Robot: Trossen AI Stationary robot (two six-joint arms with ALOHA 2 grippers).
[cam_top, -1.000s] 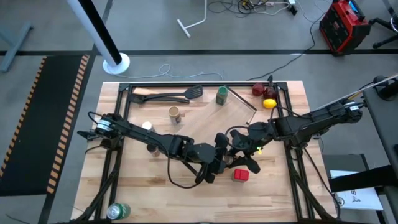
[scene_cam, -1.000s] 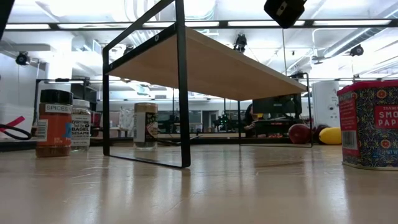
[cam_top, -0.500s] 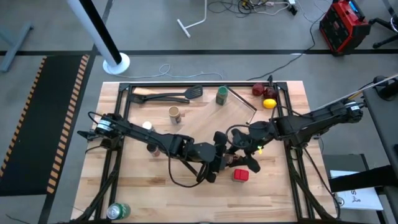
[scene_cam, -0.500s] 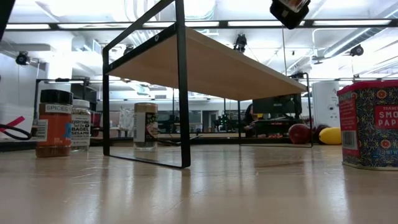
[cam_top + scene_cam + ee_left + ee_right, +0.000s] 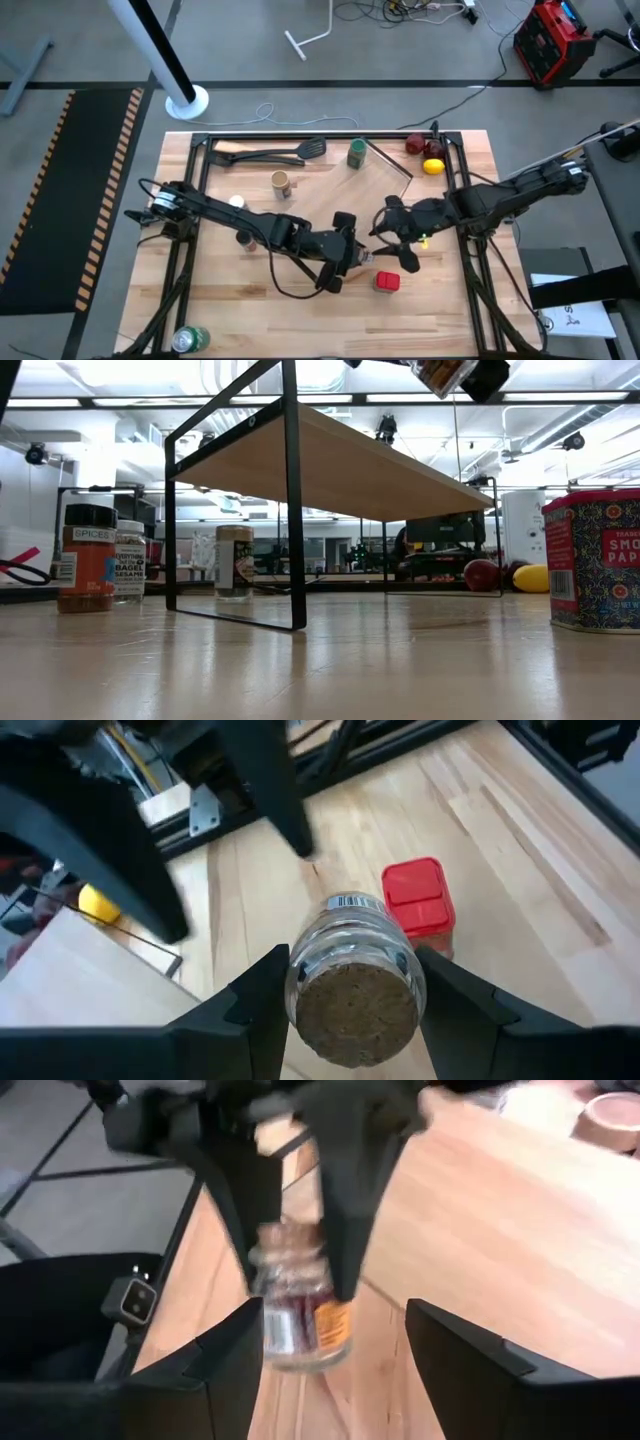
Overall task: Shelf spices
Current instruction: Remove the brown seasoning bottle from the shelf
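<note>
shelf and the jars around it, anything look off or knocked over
Nothing looks spilled or toppled. The shelf stands level, and the black-capped jar and red square tin sit upright on the table. The only thing off the surface is a clear jar, clamped in the left gripper and held in the air; the right gripper is open nearby.

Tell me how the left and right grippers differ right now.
The left gripper is shut on a clear jar of brown spice; the right gripper is open and empty. The left gripper reaches in from the left of the table, the right gripper from its right. Both hover mid-table, facing each other.
</note>
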